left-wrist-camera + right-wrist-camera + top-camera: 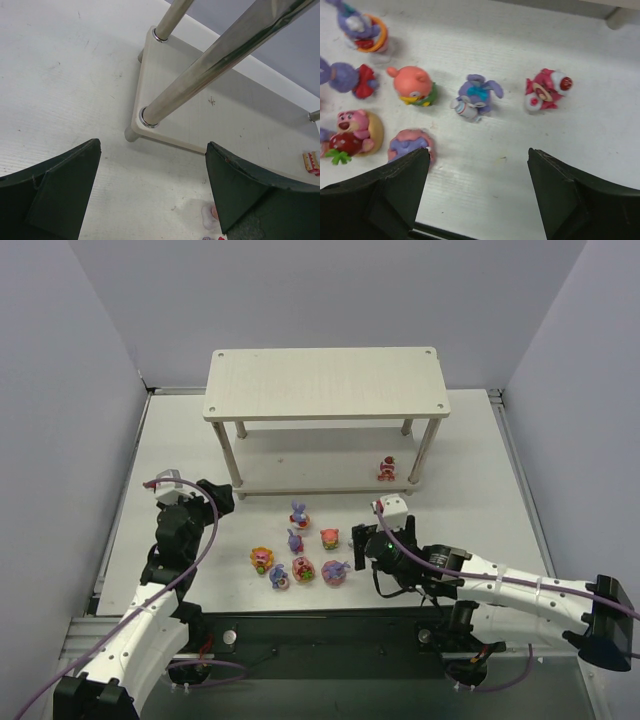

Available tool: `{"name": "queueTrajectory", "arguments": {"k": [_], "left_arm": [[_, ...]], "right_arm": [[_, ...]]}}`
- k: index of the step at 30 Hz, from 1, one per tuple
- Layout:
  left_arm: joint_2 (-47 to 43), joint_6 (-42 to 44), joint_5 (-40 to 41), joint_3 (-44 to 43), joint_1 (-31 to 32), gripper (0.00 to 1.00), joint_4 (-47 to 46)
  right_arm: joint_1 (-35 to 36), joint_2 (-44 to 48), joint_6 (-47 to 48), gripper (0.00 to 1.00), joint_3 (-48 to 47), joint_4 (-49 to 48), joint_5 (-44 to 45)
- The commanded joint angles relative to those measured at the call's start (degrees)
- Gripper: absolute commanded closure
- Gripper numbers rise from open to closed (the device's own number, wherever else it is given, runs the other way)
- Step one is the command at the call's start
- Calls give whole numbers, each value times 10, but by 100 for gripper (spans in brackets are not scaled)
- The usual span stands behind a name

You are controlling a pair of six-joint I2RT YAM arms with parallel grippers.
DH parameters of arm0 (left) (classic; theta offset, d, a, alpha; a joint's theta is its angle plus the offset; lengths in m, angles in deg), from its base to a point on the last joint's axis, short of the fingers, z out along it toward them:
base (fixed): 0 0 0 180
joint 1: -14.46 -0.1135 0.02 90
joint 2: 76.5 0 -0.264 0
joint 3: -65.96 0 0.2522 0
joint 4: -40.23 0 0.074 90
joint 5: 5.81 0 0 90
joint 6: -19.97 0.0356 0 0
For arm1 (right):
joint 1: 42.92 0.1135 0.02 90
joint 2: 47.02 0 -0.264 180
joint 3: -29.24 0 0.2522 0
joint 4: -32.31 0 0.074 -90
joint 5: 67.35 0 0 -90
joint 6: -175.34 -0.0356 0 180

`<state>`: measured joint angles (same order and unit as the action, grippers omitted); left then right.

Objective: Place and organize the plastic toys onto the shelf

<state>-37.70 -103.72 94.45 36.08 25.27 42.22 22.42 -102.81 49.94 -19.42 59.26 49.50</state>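
Pale grey walls [90, 390] boxed in a white counter [470, 470], with the two-tier shelf [325, 380] standing at its far middle. One red toy [386, 469] sat on the lower tier, at the right end just beside the right front leg [424, 452]. Nine more toys [304, 570] stood in a loose cluster on the counter in front of the shelf, close to the near edge.

The right tool [357, 552] was the nearer one. It hung just beside the cluster's right side, fingers spread wide and holding nothing. In its wrist view a purple bunny [477, 96] lay almost straight ahead of the gap. A red-and-pink figure [547, 90] stood to its right and an orange round one [412, 86] to its left, each apart from it. The bunny looked tipped, ears slanting up and to the right, so its long axis ran askew to the fingers. A small turn of the wrist would likely be wanted before closing.

The left tool [215, 492] was also wide open and empty. It sat up by the shelf's left front leg [232, 458], well apart from the toys.

Room to move was fair, since most of the lower tier showed bare board between the front legs. The upper board overhung it, though, so a toy would probably have to go in low, from the front.
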Motion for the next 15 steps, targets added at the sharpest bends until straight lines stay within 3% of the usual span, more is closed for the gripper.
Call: {"name": "queueTrajectory", "arguments": {"k": [1,8,10,15], "left_arm": [[-7,-1,3,-27,-3,4,-4],[-2,-3,5,-25,-3,4,-7],[-4,-2,5,-24,-3,4,-8],[-8,-1,6,-23,-2,4,-6]], "right_arm": [[0,19,-119,19,-15,75,149],[-86,-2,-267,21,-9,121,145],[-126,-32,-281,22,-11,120,130],[-146,-100,-267,22,-45,95,129]]}}
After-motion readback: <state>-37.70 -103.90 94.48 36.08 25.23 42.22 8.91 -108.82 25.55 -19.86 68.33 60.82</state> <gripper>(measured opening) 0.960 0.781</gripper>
